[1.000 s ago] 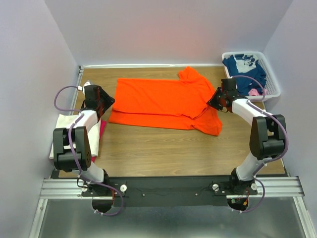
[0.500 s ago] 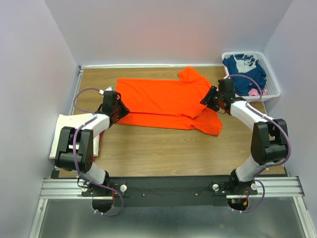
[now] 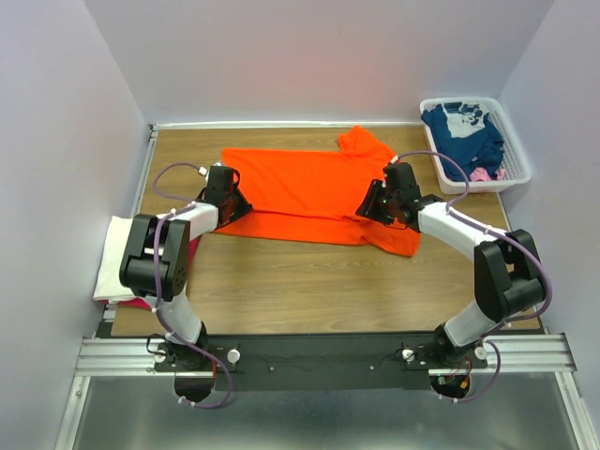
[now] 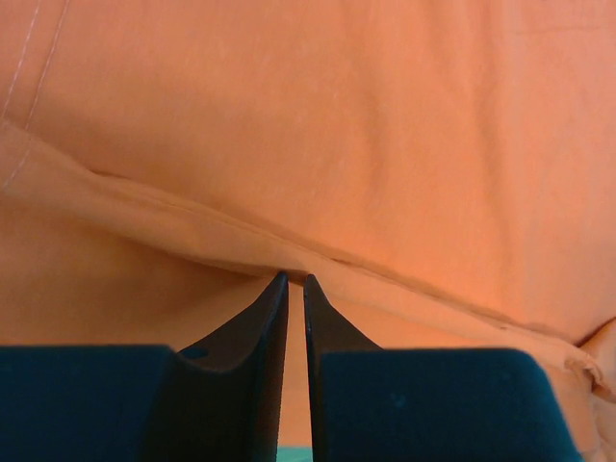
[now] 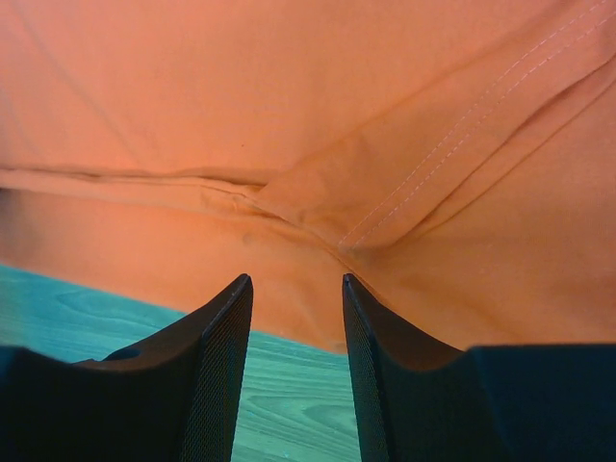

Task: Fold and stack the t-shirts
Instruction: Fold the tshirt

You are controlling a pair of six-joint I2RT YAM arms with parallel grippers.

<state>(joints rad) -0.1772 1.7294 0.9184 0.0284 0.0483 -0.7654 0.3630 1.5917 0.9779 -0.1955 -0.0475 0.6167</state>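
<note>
The bright orange t-shirt lies spread on the wooden table, its lower part folded up. My left gripper is at the shirt's left edge. In the left wrist view that gripper is shut to a thin slit, with its tips at the folded edge of the orange cloth. My right gripper is over the shirt's lower right, near the sleeve. There the right gripper is open, its jaws on either side of the orange hem above the table.
A cream-white folded t-shirt lies at the table's left edge, with magenta cloth beside it. The white slotted basket at the back right holds a navy t-shirt and a bit of pink.
The left arm has swung right from the cream stack to the orange shirt's edge, and its jaws have closed. The right arm has moved left onto the shirt, and its jaws have opened.
</note>
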